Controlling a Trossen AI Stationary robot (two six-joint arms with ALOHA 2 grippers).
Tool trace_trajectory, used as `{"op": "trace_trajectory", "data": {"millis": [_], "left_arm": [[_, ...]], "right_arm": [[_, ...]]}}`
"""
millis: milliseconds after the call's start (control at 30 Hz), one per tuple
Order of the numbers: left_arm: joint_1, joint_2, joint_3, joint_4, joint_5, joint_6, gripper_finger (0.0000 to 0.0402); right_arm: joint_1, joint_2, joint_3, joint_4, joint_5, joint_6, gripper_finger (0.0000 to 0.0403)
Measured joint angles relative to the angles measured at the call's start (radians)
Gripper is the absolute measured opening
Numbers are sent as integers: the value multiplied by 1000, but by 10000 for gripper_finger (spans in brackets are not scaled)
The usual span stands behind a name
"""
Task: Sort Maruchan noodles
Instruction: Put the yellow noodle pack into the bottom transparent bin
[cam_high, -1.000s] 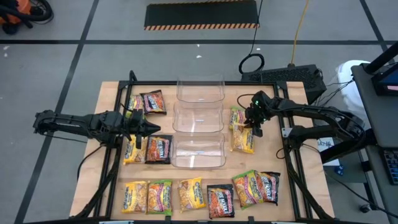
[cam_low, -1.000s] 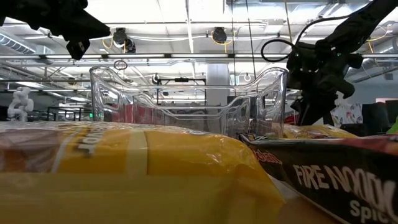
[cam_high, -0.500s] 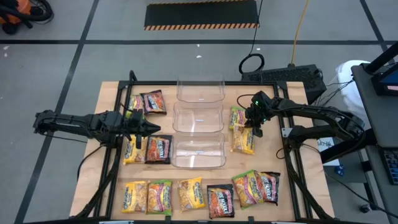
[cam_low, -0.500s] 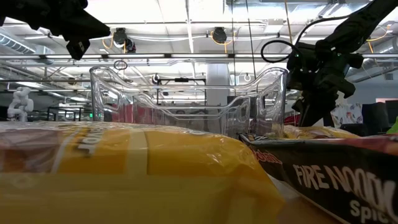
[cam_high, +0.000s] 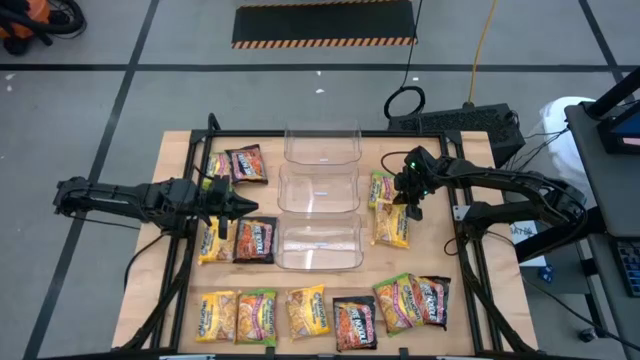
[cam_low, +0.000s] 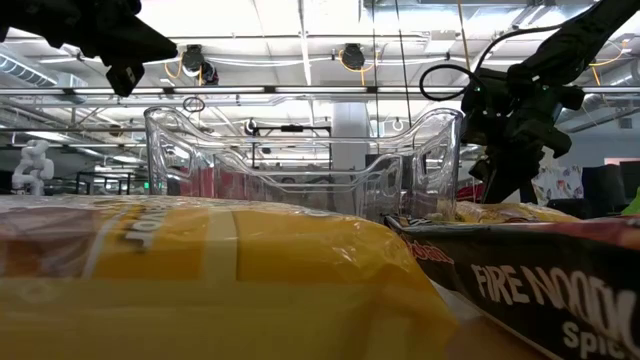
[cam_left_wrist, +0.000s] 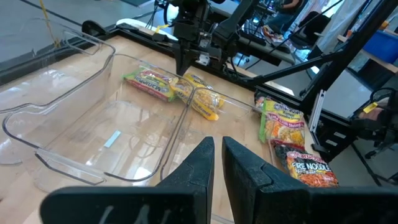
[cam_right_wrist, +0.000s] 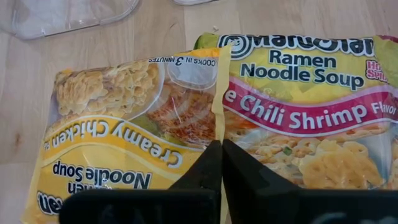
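The noodle packets lie flat in groups on the wooden table (cam_high: 500, 290). Two sit just right of the clear bins: a green-yellow chili shrimp packet (cam_high: 381, 189) and a yellow creamy chicken packet (cam_high: 390, 225), their edges touching. In the right wrist view the creamy chicken packet (cam_right_wrist: 121, 130) and the chili shrimp packet (cam_right_wrist: 305, 109) fill the picture side by side.

The right gripper (cam_high: 410, 203) is at the seam where these two packets meet. Its fingers (cam_right_wrist: 239, 171) are pressed together, no gap between them, and they pinch the edge of the creamy chicken packet.

A row of packets runs along the table's near edge: a yellow one (cam_high: 215, 316), a green-yellow one (cam_high: 257, 316), another yellow one (cam_high: 308, 312), a dark one (cam_high: 354, 322), then a green-yellow one (cam_high: 398, 303) overlapping a dark one (cam_high: 432, 299). Left of the bins lie a dark packet (cam_high: 254, 239) and a yellow packet (cam_high: 214, 243), and farther back another dark packet (cam_high: 246, 164).

Three clear bins (cam_high: 320, 200) stand in a line down the middle of the table.

The left gripper (cam_high: 243, 208) hovers over the packets left of the bins, pointing toward the middle bin. Its fingers (cam_left_wrist: 245, 171) are almost closed, only a thin slit between them, and grip nothing.
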Motion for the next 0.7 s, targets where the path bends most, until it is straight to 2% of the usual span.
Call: {"op": "trace_trajectory", "data": {"millis": [200,500,700], "left_arm": [[0,0,0,28,0,-53,37],[0,0,0,229,0,-56,37],[0,0,0,305,0,-57,37]], "right_arm": [[0,0,0,14,0,-2,0],[0,0,0,23,0,-2,0],[0,0,0,23,1,-2,0]]}}
